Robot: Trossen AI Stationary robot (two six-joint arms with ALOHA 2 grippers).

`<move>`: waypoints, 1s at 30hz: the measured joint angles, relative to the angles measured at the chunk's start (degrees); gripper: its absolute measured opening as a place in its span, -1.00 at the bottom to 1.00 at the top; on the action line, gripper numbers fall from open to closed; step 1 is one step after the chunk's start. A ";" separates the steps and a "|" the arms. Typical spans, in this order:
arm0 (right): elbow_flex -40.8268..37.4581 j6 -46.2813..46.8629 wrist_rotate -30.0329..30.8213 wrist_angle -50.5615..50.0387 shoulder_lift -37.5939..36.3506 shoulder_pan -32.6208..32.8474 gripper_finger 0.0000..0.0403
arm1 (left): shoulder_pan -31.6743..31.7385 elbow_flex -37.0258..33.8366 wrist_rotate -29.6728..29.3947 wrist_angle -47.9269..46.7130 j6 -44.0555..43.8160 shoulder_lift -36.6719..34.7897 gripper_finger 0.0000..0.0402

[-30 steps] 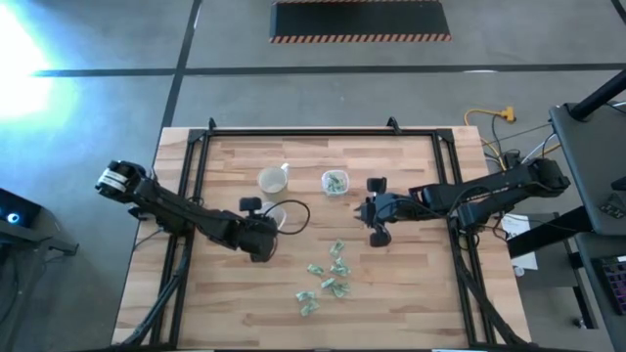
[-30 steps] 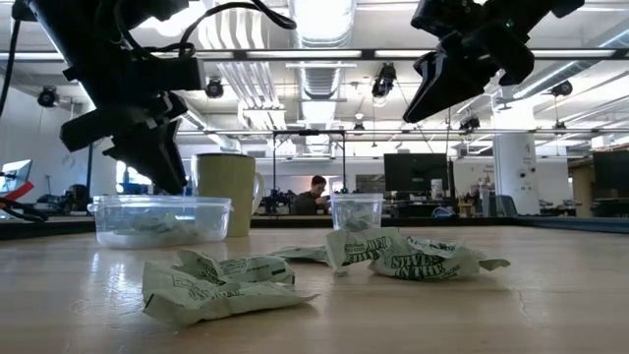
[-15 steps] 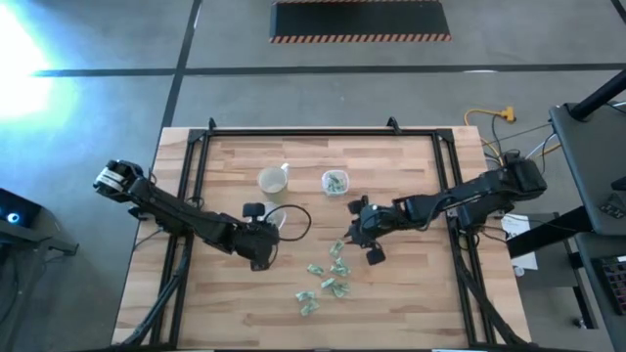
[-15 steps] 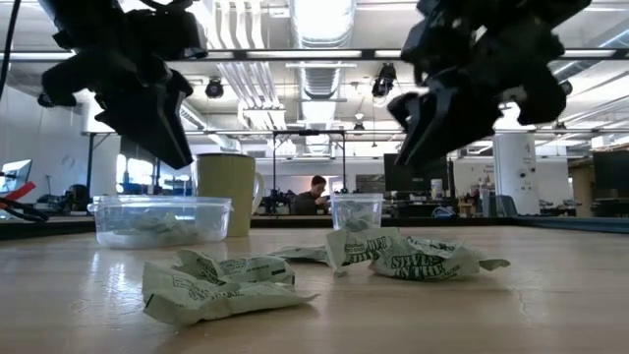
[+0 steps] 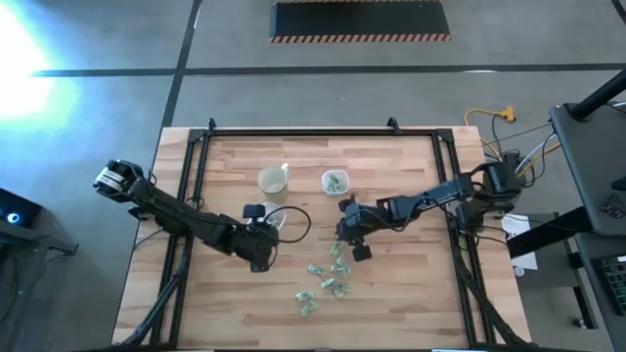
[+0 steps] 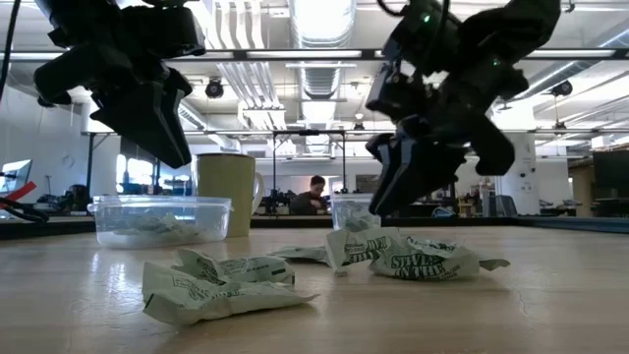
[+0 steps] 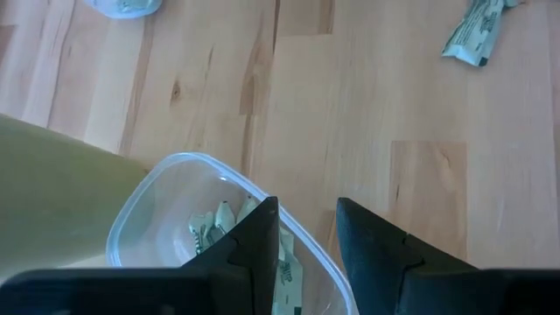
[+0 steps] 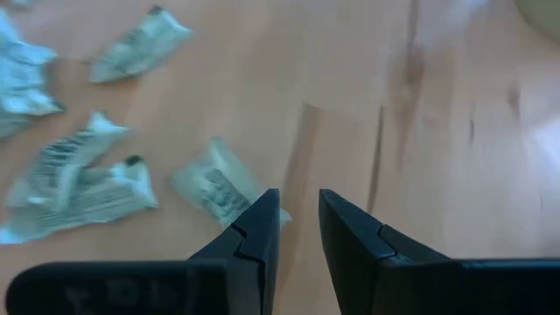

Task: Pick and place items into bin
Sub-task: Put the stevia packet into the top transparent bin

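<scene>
Green-white wrappers (image 5: 329,277) lie loose; right gripper (image 8: 297,229) hangs empty, fingers slightly apart, probably over one. Centre before closing. Left gripper (image 7: 306,236), parted, empty, over the tub (image 7: 144,223).

Left claw (image 7: 306,232) raised off the tabletop, fingers (image 7: 258,236) parted by a narrow gap, nothing between them. Right claw (image 8: 297,223) stretched inward and angled down, close above the tabletop, fingers (image 8: 350,232) slightly apart, empty. Both arms extended toward the middle.
</scene>
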 joint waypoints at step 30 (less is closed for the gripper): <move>-0.40 1.77 -5.97 -0.42 1.84 -1.94 -0.29 | 0.04 -0.26 -0.05 1.29 0.14 0.07 -0.50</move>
